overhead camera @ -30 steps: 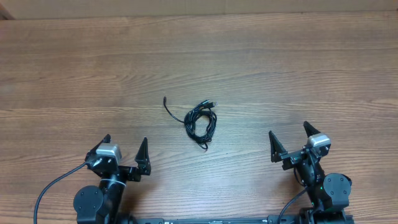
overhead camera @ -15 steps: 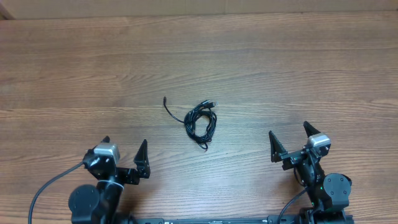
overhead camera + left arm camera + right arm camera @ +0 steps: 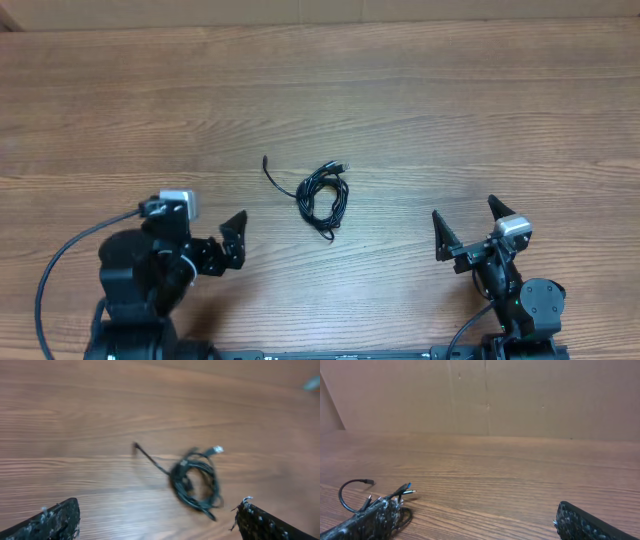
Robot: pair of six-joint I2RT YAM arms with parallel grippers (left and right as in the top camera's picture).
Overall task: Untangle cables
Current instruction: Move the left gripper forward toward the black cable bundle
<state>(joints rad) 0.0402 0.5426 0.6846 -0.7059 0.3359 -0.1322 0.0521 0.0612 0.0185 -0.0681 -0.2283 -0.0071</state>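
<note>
The cables [image 3: 323, 195] lie as a small black knotted bundle in the middle of the wooden table, with one loose end curling out to the upper left. My left gripper [image 3: 207, 232] is open and empty, to the lower left of the bundle and apart from it. In the left wrist view the bundle [image 3: 195, 480] lies ahead of the open gripper [image 3: 159, 506], toward the right finger [image 3: 265, 522]. My right gripper [image 3: 465, 222] is open and empty at the lower right. In the right wrist view the cables [image 3: 402, 492] are partly hidden behind the left finger [image 3: 365, 522].
The wooden table [image 3: 450, 110] spreads all round the bundle. A brown cardboard wall [image 3: 520, 395] stands along the table's far edge. A thick black arm cable [image 3: 60, 265] loops at the left arm's base.
My left arm has lifted and moved forward and to the right, toward the cables. The right arm and the bundle have not moved.
</note>
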